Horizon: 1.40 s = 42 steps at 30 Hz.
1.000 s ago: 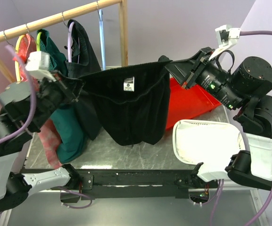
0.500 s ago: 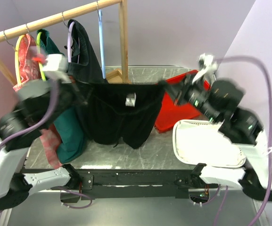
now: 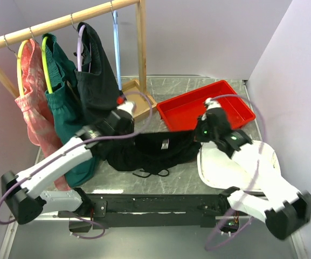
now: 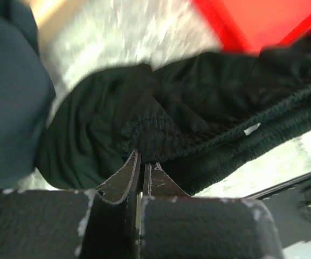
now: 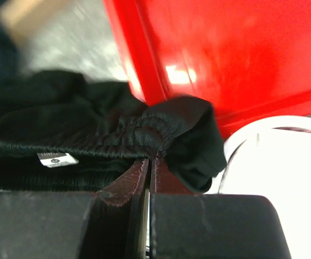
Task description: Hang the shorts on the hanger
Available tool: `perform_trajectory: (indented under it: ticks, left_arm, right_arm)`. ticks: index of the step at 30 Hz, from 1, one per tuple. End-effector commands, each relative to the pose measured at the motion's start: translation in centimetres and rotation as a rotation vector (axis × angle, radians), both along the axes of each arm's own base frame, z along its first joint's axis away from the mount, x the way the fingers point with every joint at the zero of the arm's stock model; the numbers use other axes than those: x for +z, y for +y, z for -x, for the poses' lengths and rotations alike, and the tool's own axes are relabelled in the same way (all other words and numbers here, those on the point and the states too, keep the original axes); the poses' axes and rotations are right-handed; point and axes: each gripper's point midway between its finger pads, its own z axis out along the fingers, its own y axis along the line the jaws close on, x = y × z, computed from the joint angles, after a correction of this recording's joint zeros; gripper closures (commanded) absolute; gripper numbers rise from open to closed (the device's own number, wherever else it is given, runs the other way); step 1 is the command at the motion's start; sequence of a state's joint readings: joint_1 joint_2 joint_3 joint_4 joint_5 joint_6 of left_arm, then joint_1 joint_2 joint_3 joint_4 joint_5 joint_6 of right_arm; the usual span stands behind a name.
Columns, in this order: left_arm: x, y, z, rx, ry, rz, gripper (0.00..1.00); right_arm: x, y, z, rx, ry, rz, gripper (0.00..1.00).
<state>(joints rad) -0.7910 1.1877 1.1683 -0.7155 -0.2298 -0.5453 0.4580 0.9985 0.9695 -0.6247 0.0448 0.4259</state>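
The black shorts point(image 3: 152, 151) lie bunched on the metal table between both arms, white label point(image 3: 165, 144) showing and drawstring trailing at the front. My left gripper point(image 3: 113, 141) is shut on the waistband's left end point(image 4: 144, 135). My right gripper point(image 3: 200, 135) is shut on the waistband's right end point(image 5: 160, 129), beside the red tray. The light blue hanger point(image 3: 116, 51) hangs on the wooden rail at the back, bare, above and behind the shorts.
A red tray point(image 3: 239, 105) sits at the back right. A white basin point(image 3: 214, 162) lies at the front right. The rail point(image 3: 58, 21) also carries pink checked shorts point(image 3: 31, 102), dark green shorts point(image 3: 63, 102) and another black garment point(image 3: 98, 86). The rack's wooden post point(image 3: 142, 43) stands behind.
Both arms have dropped from holding the shorts stretched up in the air down to the table. The shorts went from hanging spread out to lying bunched on the surface.
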Motion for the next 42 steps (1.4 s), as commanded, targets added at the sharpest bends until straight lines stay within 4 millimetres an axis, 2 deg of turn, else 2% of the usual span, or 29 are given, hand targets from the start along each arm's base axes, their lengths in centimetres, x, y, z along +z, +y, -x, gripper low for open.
perform_trajectory:
  ticks: [1,4,5,8,11,13,14,16,17,19,20,22,23,24,25,26,27,28,29,30,31,32,34,35,37,38,39,40,42]
  left_arm:
    - [0.8,-1.6,-1.3,0.045,-0.088,0.096,0.98]
    - [-0.5,-1.4,-1.1,0.026,-0.083,0.07,0.83]
    - [-0.8,-1.3,-1.0,0.021,-0.074,0.058,0.73]
    - [-0.6,-1.3,-0.1,-0.027,-0.072,0.04,0.58]
    - [1.4,-1.7,1.2,-0.139,-0.099,0.055,0.48]
    - [3.1,-1.8,2.9,-0.248,-0.113,0.065,0.44]
    - [5.0,-2.0,3.2,-0.273,-0.144,0.089,0.43]
    - [7.2,-1.7,4.0,-0.311,-0.171,0.108,0.43]
    - [9.9,-1.7,4.0,-0.313,-0.214,0.145,0.42]
    - [12.0,-2.0,4.6,-0.343,-0.23,0.176,0.42]
    - [15.0,-2.2,4.8,-0.357,-0.276,0.226,0.42]
    - [18.2,-2.4,4.9,-0.359,-0.336,0.285,0.41]
    - [21.2,-2.2,4.8,-0.345,-0.392,0.326,0.4]
    - [22.5,-1.5,3.9,-0.276,-0.426,0.33,0.4]
    - [25.4,-0.5,3.4,-0.215,-0.482,0.359,0.38]
    - [25.9,1.0,0.9,-0.055,-0.516,0.311,0.37]
    - [26.6,1.7,0.0,0.014,-0.531,0.303,0.36]
    - [29.1,2.8,-0.3,0.076,-0.576,0.325,0.36]
    - [28.4,3.2,-2.3,0.172,-0.567,0.257,0.35]
    - [28.8,3.3,-3.0,0.203,-0.575,0.239,0.35]
    - [30.5,4.0,-3.3,0.249,-0.604,0.25,0.35]
    - [29.7,3.3,-4.7,0.274,-0.592,0.207,0.35]
    - [30.7,4.2,-5.9,0.339,-0.623,0.179,0.34]
    - [30.0,3.8,-7.1,0.359,-0.617,0.144,0.33]
    - [30.0,5.6,-8.7,0.44,-0.624,0.098,0.33]
    - [29.2,5.5,-9.9,0.451,-0.611,0.072,0.34]
    - [29.4,5.7,-10.6,0.462,-0.629,0.066,0.35]
    - [28.5,6.6,-11.7,0.495,-0.622,0.036,0.35]
    - [27.8,6.9,-12.9,0.496,-0.617,0.023,0.38]
  right_arm:
    - [-2.1,1.0,-1.3,0.027,0.012,-0.014,1.0]
    - [-2.8,0.9,-1.5,0.025,0.027,0.003,1.0]
    - [-2.9,0.9,-1.6,0.022,0.031,0.008,1.0]
    - [-2.8,1.1,-1.6,0.027,0.034,0.005,1.0]
    - [-2.6,1.4,-1.8,0.03,0.031,-0.006,1.0]
    - [-2.5,1.5,-2.0,0.03,0.034,-0.007,1.0]
    - [-2.2,1.6,-2.1,0.029,0.032,-0.01,1.0]
    - [-2.1,1.8,-2.1,0.027,0.028,-0.016,1.0]
    - [-2.2,1.8,-2.1,0.025,0.026,-0.02,1.0]
    - [-2.3,2.1,-2.1,0.027,0.025,-0.029,1.0]
    - [-2.3,2.1,-2.2,0.029,0.027,-0.028,1.0]
    - [-2.6,2.6,-2.1,0.044,0.04,-0.019,1.0]
    - [-2.4,2.8,-2.1,0.05,0.039,-0.017,1.0]
    - [-2.5,2.9,-2.2,0.053,0.043,-0.012,1.0]
    - [-2.6,3.1,-2.1,0.059,0.047,-0.008,1.0]
    - [-2.4,3.2,-2.2,0.06,0.041,-0.011,1.0]
    - [-2.4,3.4,-2.3,0.065,0.045,-0.011,1.0]
    - [-2.3,3.7,-2.2,0.074,0.045,-0.01,1.0]
    - [-2.1,3.9,-2.3,0.078,0.04,-0.014,1.0]
    - [-2.0,4.1,-2.4,0.083,0.038,-0.014,1.0]
    - [-2.0,4.2,-2.4,0.084,0.039,-0.016,1.0]
    - [-2.0,4.5,-2.4,0.09,0.04,-0.015,1.0]
    - [-2.2,4.8,-2.4,0.095,0.044,-0.015,1.0]
    - [-2.4,4.9,-2.3,0.097,0.048,-0.013,1.0]
    - [-2.6,5.0,-2.3,0.1,0.053,-0.013,1.0]
    - [-2.7,5.1,-2.3,0.102,0.054,-0.015,1.0]
    - [-2.9,5.2,-2.3,0.107,0.06,-0.012,1.0]
    - [-3.0,5.2,-2.3,0.108,0.059,-0.011,1.0]
    - [-3.2,5.4,-2.4,0.11,0.056,-0.014,1.0]
